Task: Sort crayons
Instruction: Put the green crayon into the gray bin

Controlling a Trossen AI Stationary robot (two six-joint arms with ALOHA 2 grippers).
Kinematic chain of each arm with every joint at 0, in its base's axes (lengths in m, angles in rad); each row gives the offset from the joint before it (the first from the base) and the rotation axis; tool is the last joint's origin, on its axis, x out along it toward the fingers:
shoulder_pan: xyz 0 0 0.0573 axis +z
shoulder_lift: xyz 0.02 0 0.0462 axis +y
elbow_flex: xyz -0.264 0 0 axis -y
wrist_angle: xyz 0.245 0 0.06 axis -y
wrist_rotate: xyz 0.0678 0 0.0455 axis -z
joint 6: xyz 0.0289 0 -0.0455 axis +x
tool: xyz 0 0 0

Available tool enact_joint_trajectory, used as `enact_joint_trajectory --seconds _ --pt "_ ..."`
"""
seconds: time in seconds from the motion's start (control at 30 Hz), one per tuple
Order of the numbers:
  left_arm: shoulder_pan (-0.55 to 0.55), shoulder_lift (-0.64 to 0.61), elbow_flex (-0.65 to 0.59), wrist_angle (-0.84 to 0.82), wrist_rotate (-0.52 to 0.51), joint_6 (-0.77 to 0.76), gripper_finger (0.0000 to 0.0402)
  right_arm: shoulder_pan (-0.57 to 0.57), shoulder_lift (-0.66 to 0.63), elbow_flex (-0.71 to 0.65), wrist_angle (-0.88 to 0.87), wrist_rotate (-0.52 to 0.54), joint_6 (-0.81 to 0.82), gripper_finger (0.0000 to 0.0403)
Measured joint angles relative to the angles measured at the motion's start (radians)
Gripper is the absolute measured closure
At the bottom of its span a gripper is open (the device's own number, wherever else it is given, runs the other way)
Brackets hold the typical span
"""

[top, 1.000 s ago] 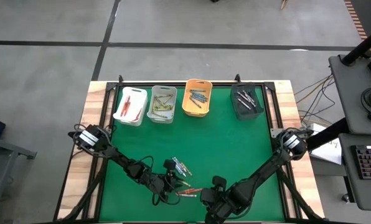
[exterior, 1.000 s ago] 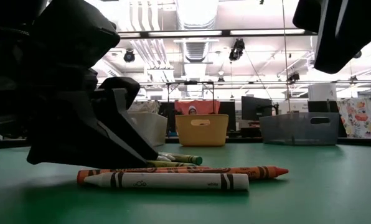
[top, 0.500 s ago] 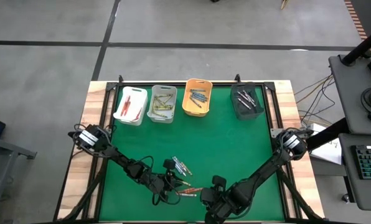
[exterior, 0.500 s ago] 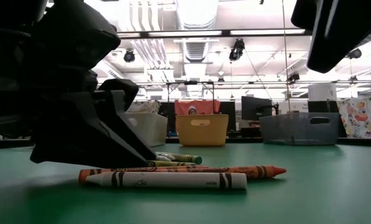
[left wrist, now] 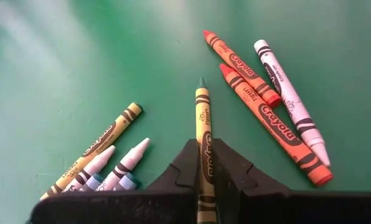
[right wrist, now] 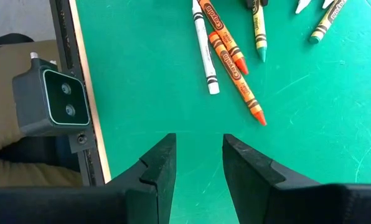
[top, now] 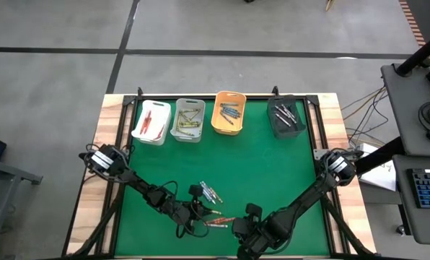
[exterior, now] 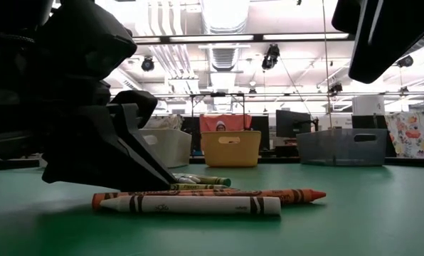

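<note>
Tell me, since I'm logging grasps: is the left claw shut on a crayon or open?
Shut on one: in the left wrist view the left claw pinches the yellow-green crayon between its fingers, tip pointing out over the green mat.

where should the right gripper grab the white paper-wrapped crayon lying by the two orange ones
Grip the white paper-wrapped crayon mid-length, coming straight down, fingers across its thin width. It lies flat on the green mat. One long side is clear; the orange crayons lie close on the other, so slip that finger in carefully. The right gripper is open.

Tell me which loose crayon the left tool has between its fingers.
The yellow-green crayon, gripped by the left tool; the orange, white and other loose crayons lie free.
</note>
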Motion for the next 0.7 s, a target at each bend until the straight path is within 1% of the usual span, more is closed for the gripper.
enact_joint_trajectory --seconds 0.17,0.37,0.43,0.53,0.6,0.7 --pt "-0.003 -0.017 -0.003 0.003 -0.002 0.009 0.0397 0.0 0.0 0.0 0.003 0.012 -0.002 0.0284" --pt "-0.003 -0.029 -0.004 0.004 -0.012 0.013 0.0397 0.0 0.0 -0.001 0.017 0.1 -0.041 0.0284" --pt "-0.004 -0.031 -0.004 0.011 -0.012 0.013 0.0397 0.0 0.0 -0.001 0.031 0.137 -0.066 0.0284" --pt "-0.005 -0.042 -0.004 0.014 -0.012 0.013 0.0397 0.0 0.0 -0.004 0.038 0.228 -0.116 0.0284" --pt "-0.006 -0.06 -0.004 0.018 -0.043 0.01 0.0397 0.002 0.0 -0.009 0.049 0.28 -0.16 0.0284" --pt "-0.009 -0.1 -0.007 0.019 -0.087 0.01 0.0398 0.005 -0.002 -0.027 0.053 0.318 -0.207 0.0284"
